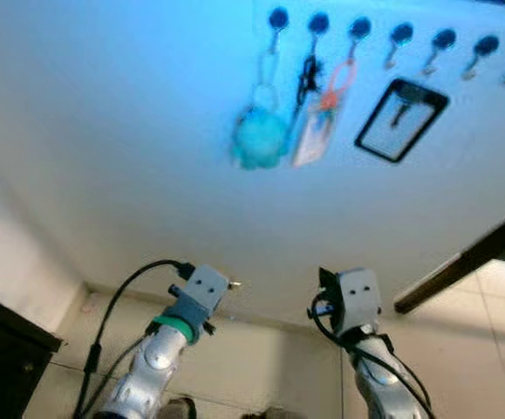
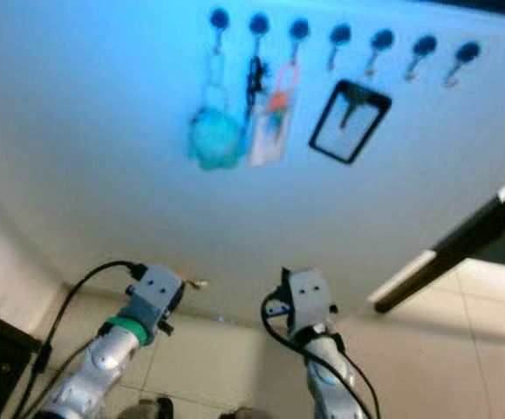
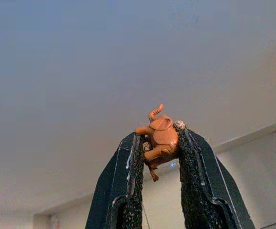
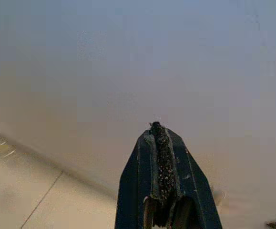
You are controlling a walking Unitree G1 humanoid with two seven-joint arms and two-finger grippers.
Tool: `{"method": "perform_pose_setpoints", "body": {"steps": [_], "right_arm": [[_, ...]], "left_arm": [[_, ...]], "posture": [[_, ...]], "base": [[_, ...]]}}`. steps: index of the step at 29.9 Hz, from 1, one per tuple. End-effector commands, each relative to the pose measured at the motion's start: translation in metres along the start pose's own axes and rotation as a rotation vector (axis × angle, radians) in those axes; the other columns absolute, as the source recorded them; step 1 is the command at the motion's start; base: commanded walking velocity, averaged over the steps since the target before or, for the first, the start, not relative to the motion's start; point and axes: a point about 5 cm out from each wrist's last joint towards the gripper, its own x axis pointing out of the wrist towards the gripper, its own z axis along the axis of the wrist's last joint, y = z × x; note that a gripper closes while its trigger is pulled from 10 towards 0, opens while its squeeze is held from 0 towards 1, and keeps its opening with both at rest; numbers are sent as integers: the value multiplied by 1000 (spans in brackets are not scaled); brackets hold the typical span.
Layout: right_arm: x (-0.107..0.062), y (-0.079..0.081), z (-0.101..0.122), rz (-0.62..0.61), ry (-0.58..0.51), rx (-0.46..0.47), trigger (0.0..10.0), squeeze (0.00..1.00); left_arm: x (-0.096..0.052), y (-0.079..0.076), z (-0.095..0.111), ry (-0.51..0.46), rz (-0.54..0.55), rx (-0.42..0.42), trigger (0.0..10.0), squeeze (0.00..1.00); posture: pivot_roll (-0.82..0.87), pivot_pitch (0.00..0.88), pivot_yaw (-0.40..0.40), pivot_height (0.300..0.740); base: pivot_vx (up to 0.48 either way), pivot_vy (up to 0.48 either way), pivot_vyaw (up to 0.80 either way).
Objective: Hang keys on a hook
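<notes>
A small orange elephant key charm point(image 3: 158, 139) is pinched between the black fingertips of my left gripper point(image 3: 159, 138), which points at the white wall. In the left eye view that left gripper point(image 1: 221, 285) is low on the wall, far below a row of round dark hooks point(image 1: 401, 34). Three hooks at the left end carry a teal pompom point(image 1: 259, 138), a dark strap and an orange-looped card point(image 1: 316, 133). A black-framed key picture point(image 1: 400, 120) hangs under another. My right gripper point(image 4: 158, 129) is shut with nothing in it, raised beside the left one point(image 1: 346, 297).
A dark cabinet corner point(image 1: 3, 349) stands at the lower left. At the right, a dark table edge point(image 1: 470, 257) slants toward the wall. A skirting board point(image 1: 269, 321) and pale floor tiles point(image 1: 496, 349) lie below the arms.
</notes>
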Motion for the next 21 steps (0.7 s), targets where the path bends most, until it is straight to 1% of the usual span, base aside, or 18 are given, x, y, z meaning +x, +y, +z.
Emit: {"method": "perform_pose_setpoints", "body": {"steps": [1, 15, 17, 18, 21], "right_arm": [[-5, -5, -8, -12, 30, -9, 10000, 0], [-6, -4, -10, -13, 29, -10, 10000, 0], [-6, -5, -10, -14, 29, -11, 10000, 0], [-7, -5, -10, -15, 28, -11, 10000, 0], [-7, -5, -10, -15, 28, -11, 10000, 0]], "left_arm": [[-2, -8, -4, 14, -25, -12, 10000, 0], [-1, -8, -4, 13, -22, -19, 10000, 0], [0, -5, -6, 39, 1, -51, 10000, 0], [1, -4, -7, 46, 12, -67, 10000, 0], [3, 0, -6, 50, 25, -75, 10000, 0]], "posture": [[-30, 70, 54, 740], [-32, 72, 55, 740], [-33, 72, 55, 740], [-33, 72, 54, 740], [-32, 76, 52, 740]], "base": [[0, -480, 0], [0, -465, 0], [0, 0, 0], [0, 480, 0], [0, 480, 0]]}}
